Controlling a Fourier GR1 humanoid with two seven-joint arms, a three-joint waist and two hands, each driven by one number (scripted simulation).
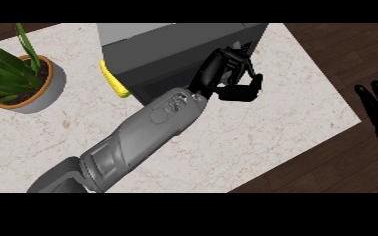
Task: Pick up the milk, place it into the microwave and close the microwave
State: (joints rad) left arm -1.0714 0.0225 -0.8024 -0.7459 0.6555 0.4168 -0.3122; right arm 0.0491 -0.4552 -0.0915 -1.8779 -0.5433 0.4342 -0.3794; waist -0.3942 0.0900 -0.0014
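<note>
The dark grey microwave (177, 50) stands at the back of the pale counter, and its front face looks shut. My left hand (230, 74) reaches across from the lower left and sits against the microwave's front right corner. Its fingers are curled and its thumb is bent below them, with nothing visible inside. No milk carton shows anywhere in the head view. My right hand (367, 103) rests open at the right edge, fingers up, off the counter.
A yellow item (114, 82) lies against the microwave's left side. A potted plant (28, 82) stands at the counter's left edge. Bare marble counter (280, 130) spreads in front of the microwave, with dark wooden floor beyond its right edge.
</note>
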